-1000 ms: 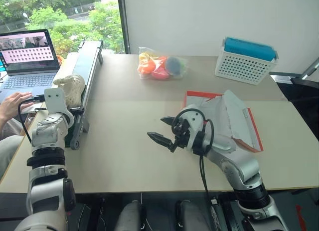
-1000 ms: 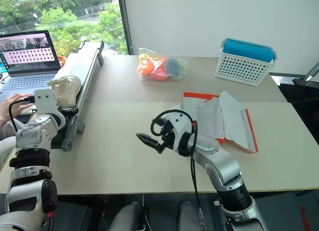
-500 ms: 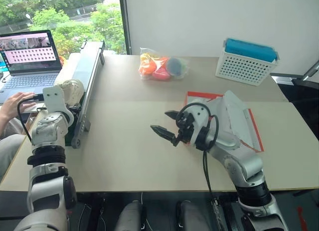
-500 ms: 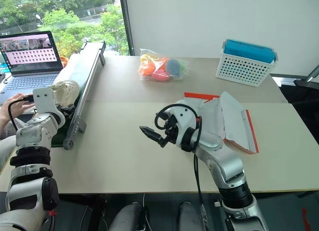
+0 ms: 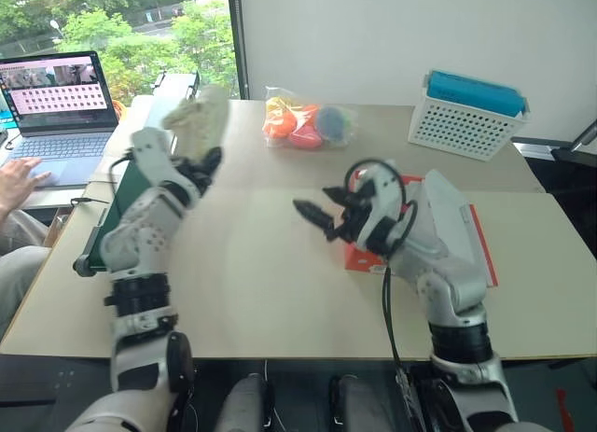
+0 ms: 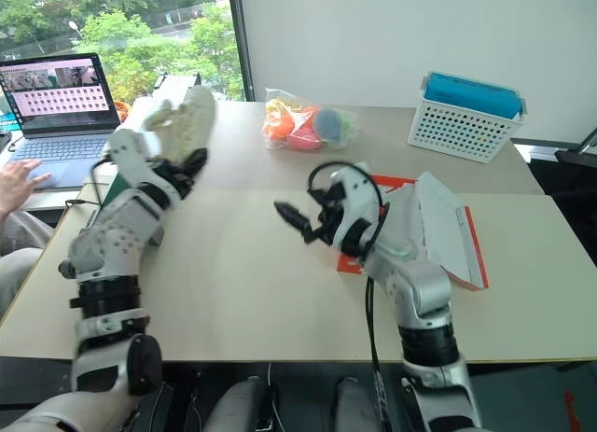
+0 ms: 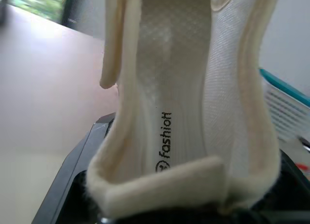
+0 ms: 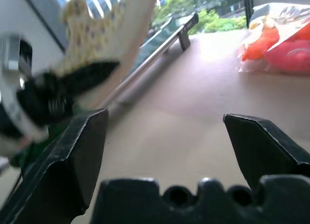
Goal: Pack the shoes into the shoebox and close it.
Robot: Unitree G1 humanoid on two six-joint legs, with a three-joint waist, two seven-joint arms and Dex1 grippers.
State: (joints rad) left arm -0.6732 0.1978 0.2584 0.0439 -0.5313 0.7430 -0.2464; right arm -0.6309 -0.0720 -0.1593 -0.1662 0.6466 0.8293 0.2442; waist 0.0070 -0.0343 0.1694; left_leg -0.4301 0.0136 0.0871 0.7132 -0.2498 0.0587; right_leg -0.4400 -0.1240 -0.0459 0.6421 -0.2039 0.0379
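Note:
My left gripper (image 5: 202,161) is shut on the heel end of a cream-white perforated shoe (image 5: 198,115) and holds it up above the table's left part. The left wrist view shows the shoe's (image 7: 193,112) inner sole, with printed lettering, between my fingers. My right gripper (image 5: 312,201) hovers open over the table's middle, nothing between its fingers, pointing toward the shoe (image 8: 92,35). The orange-red shoebox (image 5: 362,258) lies open behind my right arm, which hides much of it; its white inside shows.
A clear bag of colourful balls (image 5: 303,124) and a white perforated basket (image 5: 466,115) sit at the table's back. A long black-and-green rail (image 5: 117,213) runs along the left edge. Beyond it are a laptop (image 5: 56,96) and a person's hand (image 5: 14,175).
My left arm has lifted the shoe off the rail and swung it right, over the table. My right gripper has risen and moved forward, still open.

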